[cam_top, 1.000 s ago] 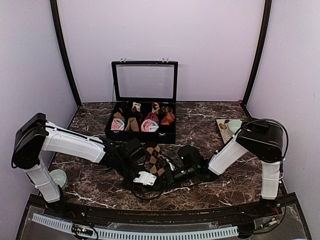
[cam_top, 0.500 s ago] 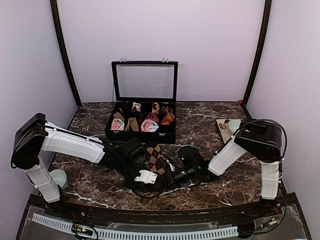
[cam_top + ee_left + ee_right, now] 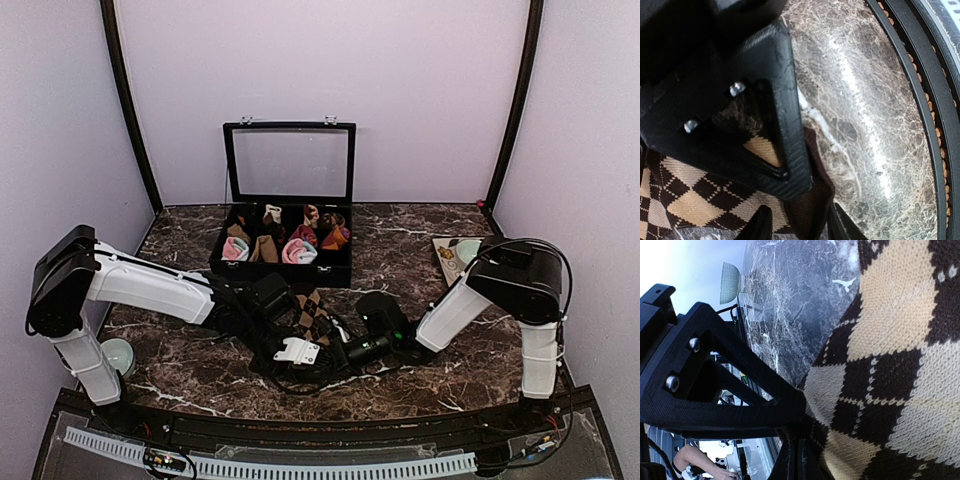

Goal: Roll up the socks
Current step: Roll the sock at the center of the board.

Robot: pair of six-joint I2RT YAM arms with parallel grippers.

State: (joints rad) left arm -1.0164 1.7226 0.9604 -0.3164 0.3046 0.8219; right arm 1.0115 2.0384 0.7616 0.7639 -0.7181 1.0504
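Note:
A brown-and-beige diamond sock (image 3: 310, 312) lies flat on the marble table in front of the box. My left gripper (image 3: 308, 342) reaches over its near end. In the left wrist view the sock's plain brown end (image 3: 807, 200) sits between the fingers of my left gripper (image 3: 800, 227), which stand apart on either side of it. My right gripper (image 3: 335, 352) comes in from the right and is shut on the sock's edge (image 3: 855, 405), its two fingers (image 3: 799, 460) pressed together on the knit. Each gripper's black triangular finger fills much of the other's view.
A black compartment box (image 3: 283, 268) with its lid raised stands behind the sock and holds several rolled socks. A small dish (image 3: 462, 252) sits at the right, a pale bowl (image 3: 117, 352) at the left. The table's front rail (image 3: 922, 110) runs close to the grippers.
My left wrist has edged a little to the right and farther over the sock, closer to the right gripper. The right arm has barely moved.

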